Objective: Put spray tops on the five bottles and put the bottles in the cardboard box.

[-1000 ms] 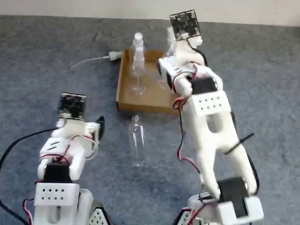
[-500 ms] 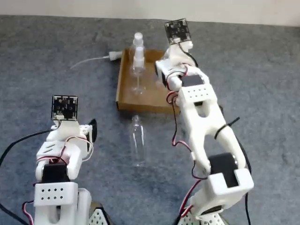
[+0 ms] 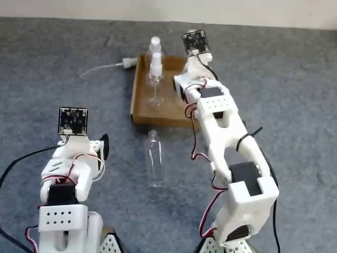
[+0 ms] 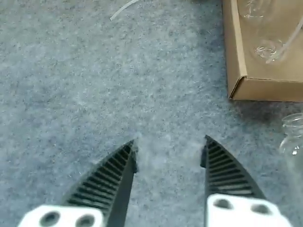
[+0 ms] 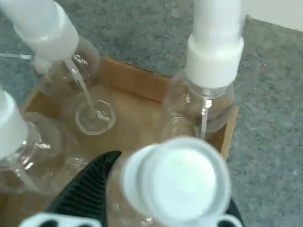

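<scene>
My right gripper [image 3: 182, 80] hangs over the cardboard box [image 3: 138, 100], shut on a clear bottle with a white spray top [image 5: 176, 182]; one black finger [image 5: 85, 187] shows beside it. Three other capped bottles stand in the box [image 5: 135, 78]: one at the far wall [image 5: 208, 90], one [image 5: 61, 52] beside it and one [image 5: 19, 142] nearer. A clear bottle without a top [image 3: 154, 158] lies on the carpet in front of the box. A loose spray top with a tube [image 3: 128, 64] lies to the box's left. My left gripper [image 4: 168, 144] is open above bare carpet, left of the lying bottle [image 4: 294, 137].
Grey carpet covers the table. In the left wrist view the box corner [image 4: 255, 87] is ahead of the gripper and the loose tube's end [image 4: 124, 6] lies farther off. A pale wall edge [image 3: 168, 10] runs behind the box.
The right arm has lowered the bottle into the box. The left arm moved slightly down and to the left a second ago and has since kept still.
</scene>
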You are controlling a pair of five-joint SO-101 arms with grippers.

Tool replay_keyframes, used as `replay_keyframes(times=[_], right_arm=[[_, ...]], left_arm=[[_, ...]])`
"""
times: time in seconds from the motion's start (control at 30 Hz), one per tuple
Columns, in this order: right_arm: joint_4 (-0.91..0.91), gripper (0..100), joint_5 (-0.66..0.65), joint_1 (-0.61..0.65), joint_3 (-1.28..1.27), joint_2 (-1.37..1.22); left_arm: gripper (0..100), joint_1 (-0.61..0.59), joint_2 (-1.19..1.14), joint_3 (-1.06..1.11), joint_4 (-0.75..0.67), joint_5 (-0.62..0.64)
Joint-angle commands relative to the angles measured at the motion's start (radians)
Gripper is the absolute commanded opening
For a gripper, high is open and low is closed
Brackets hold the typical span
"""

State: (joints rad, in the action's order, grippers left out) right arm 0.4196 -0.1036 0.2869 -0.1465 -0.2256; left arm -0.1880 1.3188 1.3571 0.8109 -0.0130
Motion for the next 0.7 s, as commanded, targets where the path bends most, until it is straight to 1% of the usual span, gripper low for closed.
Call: replay_keyframes(times=[0.0,0.27,0.5,0.67], right_arm=[[-0.024,0.4,-0.011,-0.012,0.061,0.010],[-0.022,1.8,-0.015,-0.004,0.059,0.012],[-0.018,17.7,-0.015,-0.002,0.059,0.018],[-0.018,21.6,-0.015,0.018,0.059,0.018]], left_arm=[[16,-0.008,0.013,-0.004,-0.011,-0.006],[17,-0.008,0.013,-0.004,-0.011,-0.006],[17,-0.008,0.013,-0.002,-0.011,-0.006],[17,-0.008,0.013,0.013,-0.032,-0.006]])
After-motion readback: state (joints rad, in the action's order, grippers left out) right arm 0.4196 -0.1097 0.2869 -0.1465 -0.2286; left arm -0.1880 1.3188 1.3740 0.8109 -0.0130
